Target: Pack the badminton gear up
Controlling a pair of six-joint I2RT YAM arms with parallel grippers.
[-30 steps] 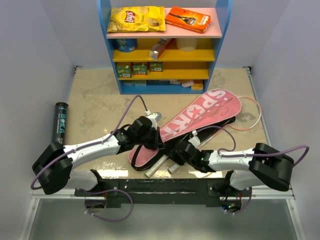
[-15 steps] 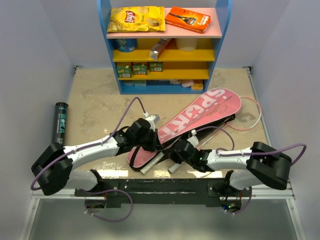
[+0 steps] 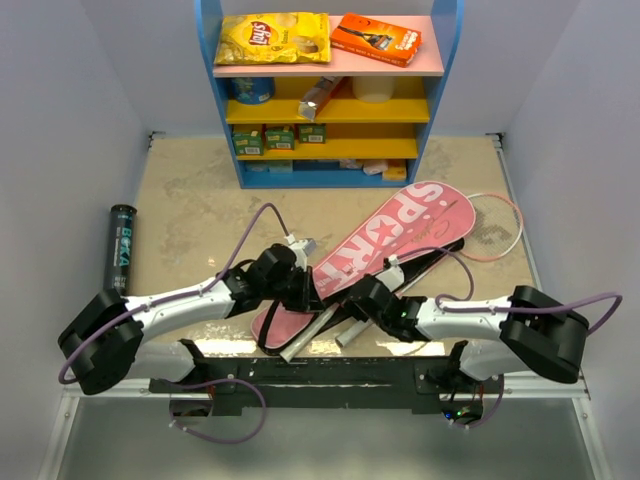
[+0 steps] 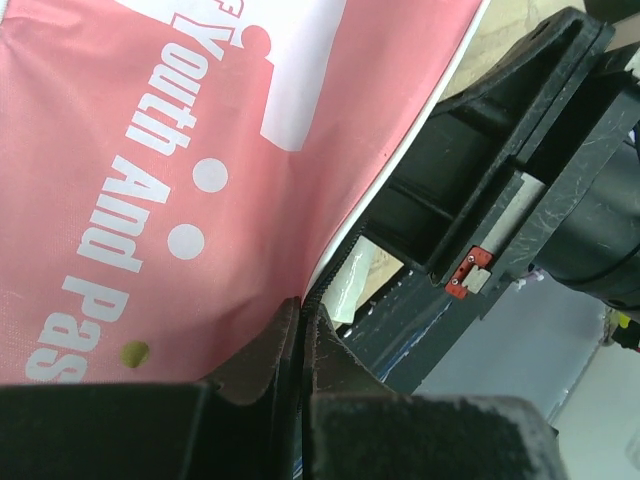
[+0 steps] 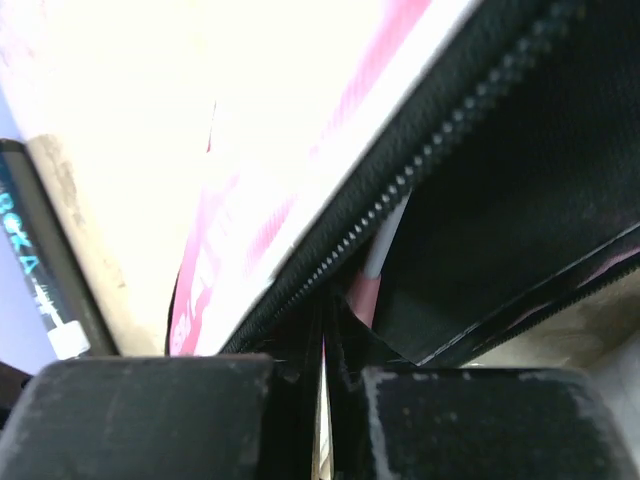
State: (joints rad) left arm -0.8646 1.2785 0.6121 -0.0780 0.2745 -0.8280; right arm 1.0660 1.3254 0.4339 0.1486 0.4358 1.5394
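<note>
One pink bag (image 3: pixel 400 235) is lying with two white handles (image 3: pixel 302 340) (image 3: pixel 350 334) sticking out (just one hoop (image 3: pixel 495 235) showing); one black tube (image 3: pixel 120 250), one crisp packet (image 3: pixel 272 38) and one orange box (image 3: pixel 376 37) are sitting around.

Bare table (image 3: pixel 190 200) lies open between black tube (image 3: pixel 120 248) and bag (image 3: pixel 400 235).
</note>
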